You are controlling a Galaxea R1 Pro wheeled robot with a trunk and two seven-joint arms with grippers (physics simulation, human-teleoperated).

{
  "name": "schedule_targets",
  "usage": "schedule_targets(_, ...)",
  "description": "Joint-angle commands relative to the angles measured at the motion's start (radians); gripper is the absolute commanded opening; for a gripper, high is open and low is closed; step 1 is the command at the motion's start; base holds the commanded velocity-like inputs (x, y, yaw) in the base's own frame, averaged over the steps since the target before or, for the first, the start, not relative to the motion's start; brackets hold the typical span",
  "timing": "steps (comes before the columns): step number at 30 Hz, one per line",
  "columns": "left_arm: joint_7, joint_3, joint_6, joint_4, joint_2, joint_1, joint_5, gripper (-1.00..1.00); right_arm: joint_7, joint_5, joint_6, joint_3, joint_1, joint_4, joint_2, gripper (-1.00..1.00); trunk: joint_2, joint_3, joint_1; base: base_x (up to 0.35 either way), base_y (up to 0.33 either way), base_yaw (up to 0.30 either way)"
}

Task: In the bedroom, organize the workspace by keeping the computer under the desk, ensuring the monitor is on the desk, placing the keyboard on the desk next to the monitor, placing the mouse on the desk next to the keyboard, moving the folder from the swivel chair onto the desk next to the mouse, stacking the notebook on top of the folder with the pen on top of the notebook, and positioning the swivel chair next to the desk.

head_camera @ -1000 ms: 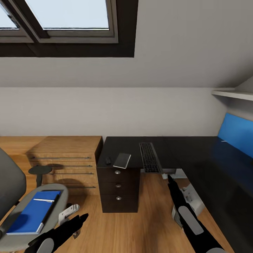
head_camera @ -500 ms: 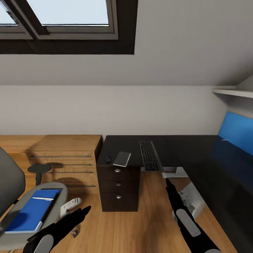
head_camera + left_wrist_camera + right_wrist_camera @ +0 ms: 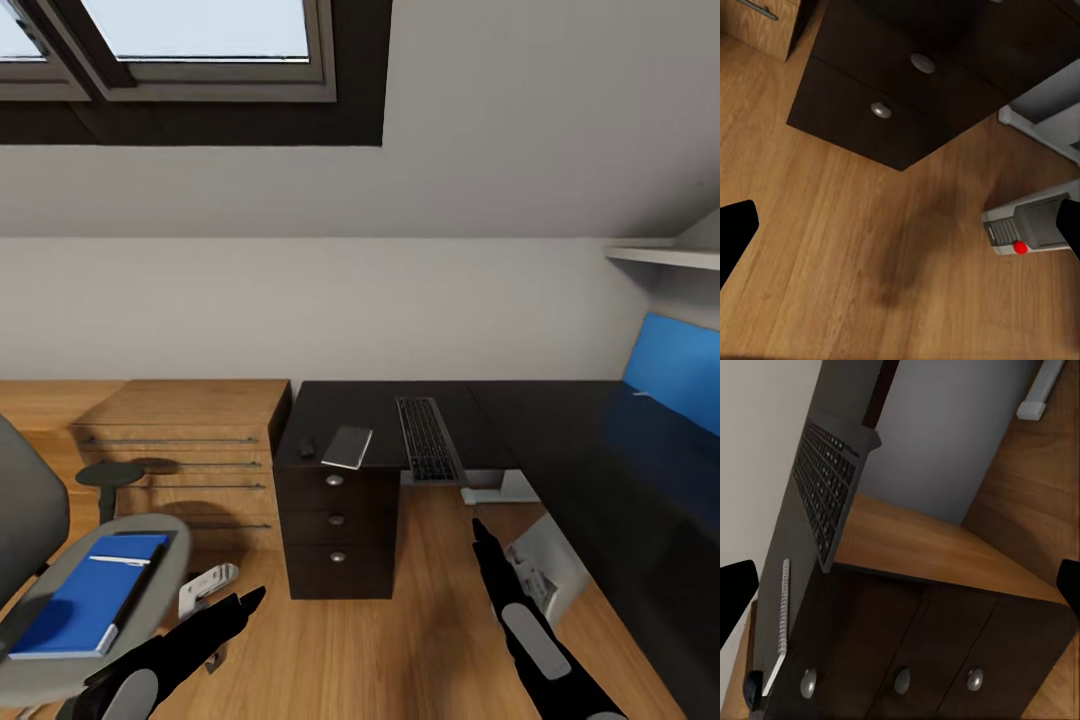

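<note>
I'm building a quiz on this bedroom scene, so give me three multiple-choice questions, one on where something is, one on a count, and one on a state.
1. Where does the folder lie?
A. on the desk
B. on the swivel chair seat
C. on the floor

2. How many drawer knobs show on the front of the drawer unit?
A. one
B. three
C. five

3. How does the keyboard sit on the desk?
A. fully on the top
B. its near end juts past the edge
C. standing upright on its edge

Answers: 1 B, the blue folder rests on the grey seat of the swivel chair. 2 B, three round knobs stand in a column. 3 B, the right wrist view shows its end overhanging the desk top.
</note>
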Motion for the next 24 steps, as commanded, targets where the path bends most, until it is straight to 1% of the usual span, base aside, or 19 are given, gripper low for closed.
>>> schedule_targets(1,0.01,-0.002,0.001,-0.001,0.001,-0.001,0.011,1.0,0.004,-0.01,-0.008,0.007,-0.001,0.013,-0.001,1.0,-0.008,-0.004,0.004,0.0,0.0,0.0)
schedule_targets(4,0.01,-0.002,0.001,-0.001,0.001,-0.001,0.011,1.0,0.005,-0.002,-0.008,0.007,-0.004,0.038,-0.001,1.0,-0.029,-0.014,0.015,0.0,0.0,0.0)
schedule_targets(6,0.01,-0.002,0.001,-0.001,0.001,-0.001,0.011,1.0,0.006,0.025,-0.007,0.007,-0.009,0.078,-0.002,1.0,-0.043,-0.02,0.023,0.0,0.0,0.0)
schedule_targets(7,0.01,-0.002,0.001,-0.001,0.001,-0.001,0.012,1.0,0.006,0.046,-0.006,0.007,-0.017,0.106,-0.002,1.0,-0.05,-0.023,0.027,0.0,0.0,0.0)
schedule_targets(9,0.01,-0.002,0.001,-0.001,0.001,-0.001,0.012,1.0,0.007,0.07,-0.006,0.007,-0.033,0.15,-0.002,1.0,-0.064,-0.029,0.035,0.0,0.0,0.0)
schedule_targets(11,0.01,-0.002,0.001,-0.001,0.001,-0.001,0.012,1.0,0.019,0.087,-0.005,0.006,-0.05,0.193,-0.002,1.0,-0.078,-0.036,0.042,0.0,0.0,0.0)
schedule_targets(12,0.01,-0.002,0.001,-0.001,0.001,-0.001,0.012,1.0,0.027,0.09,-0.005,0.006,-0.052,0.2,-0.002,1.0,-0.085,-0.039,0.046,0.0,0.0,0.0)
schedule_targets(14,0.01,-0.002,0.001,-0.001,0.001,-0.001,0.012,1.0,0.1,0.094,-0.005,0.005,-0.058,0.218,-0.003,1.0,-0.099,-0.045,0.054,0.0,0.0,0.0)
schedule_targets(16,0.01,-0.002,0.001,-0.001,0.001,-0.001,0.012,1.0,0.136,0.094,-0.005,0.004,-0.06,0.223,-0.003,1.0,-0.113,-0.051,0.061,0.0,0.0,0.0)
schedule_targets(17,0.01,-0.002,0.001,-0.001,0.001,-0.001,0.012,1.0,0.166,0.094,-0.005,0.003,-0.061,0.226,-0.003,1.0,-0.12,-0.054,0.065,0.0,0.0,0.0)
schedule_targets(18,0.01,-0.002,0.001,-0.001,0.001,-0.001,0.012,1.0,0.237,0.093,-0.003,0.003,-0.062,0.229,-0.003,1.0,-0.127,-0.058,0.069,0.0,0.0,0.0)
schedule_targets(23,0.01,-0.002,0.001,-0.001,0.001,-0.001,0.012,1.0,0.303,0.09,-0.002,-0.002,-0.062,0.228,-0.005,1.0,-0.162,-0.073,0.088,0.0,0.0,0.0)
schedule_targets(24,0.01,-0.002,0.001,-0.001,0.001,-0.001,0.012,1.0,0.343,0.09,-0.002,-0.003,-0.062,0.226,-0.008,1.0,-0.162,-0.073,0.088,0.0,0.0,0.0)
